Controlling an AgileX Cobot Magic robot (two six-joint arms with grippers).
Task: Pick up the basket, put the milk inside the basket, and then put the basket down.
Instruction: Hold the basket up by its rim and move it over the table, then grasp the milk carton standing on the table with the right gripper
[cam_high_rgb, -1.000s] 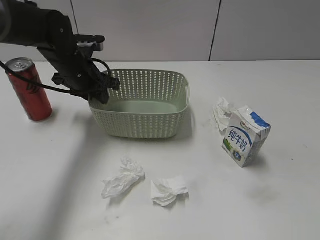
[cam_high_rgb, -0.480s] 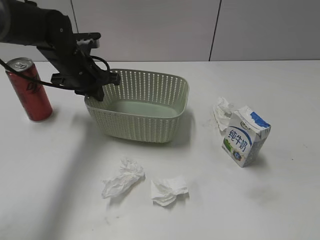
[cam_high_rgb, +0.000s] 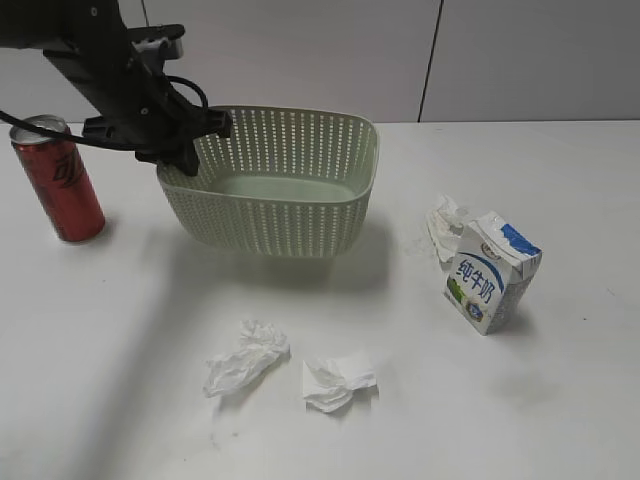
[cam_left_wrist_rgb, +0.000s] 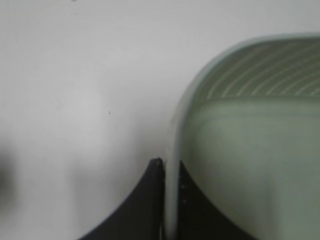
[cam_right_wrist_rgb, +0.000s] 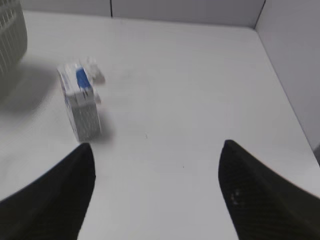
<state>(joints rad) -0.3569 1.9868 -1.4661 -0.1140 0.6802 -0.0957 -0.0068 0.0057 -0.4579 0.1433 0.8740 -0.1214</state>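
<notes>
While the basket hangs off the table, read your cues line by line.

Left gripper: clamped on the basket's left rim; the left wrist view shows 2 dark fingers pinching the thin wall between them.

Basket: pale green, perforated, lifted clear of the table and tilted, with its shadow lying beneath it. It is empty.

Milk carton: upright on the table, well to the right of the basket, blue-topped, with 1 crumpled tissue just behind it. Your right wrist camera sees the carton ahead and to the left.

Right gripper: jaws spread wide, holding nothing, above bare table and short of the carton.

Step in hand, as I judge it: steady the lifted basket, then send your right arm for the carton.

Doing it well: keep the basket level and low enough for an easy drop. A 1-sided rim pinch lets the load swing, so move slowly. Approach the carton squarely across its flat sides and below the gable, and avoid catching the tissue.

Clutter: red can stands left of the basket; 2 more tissues lie in front. Keep the basket clear of the can.
</notes>
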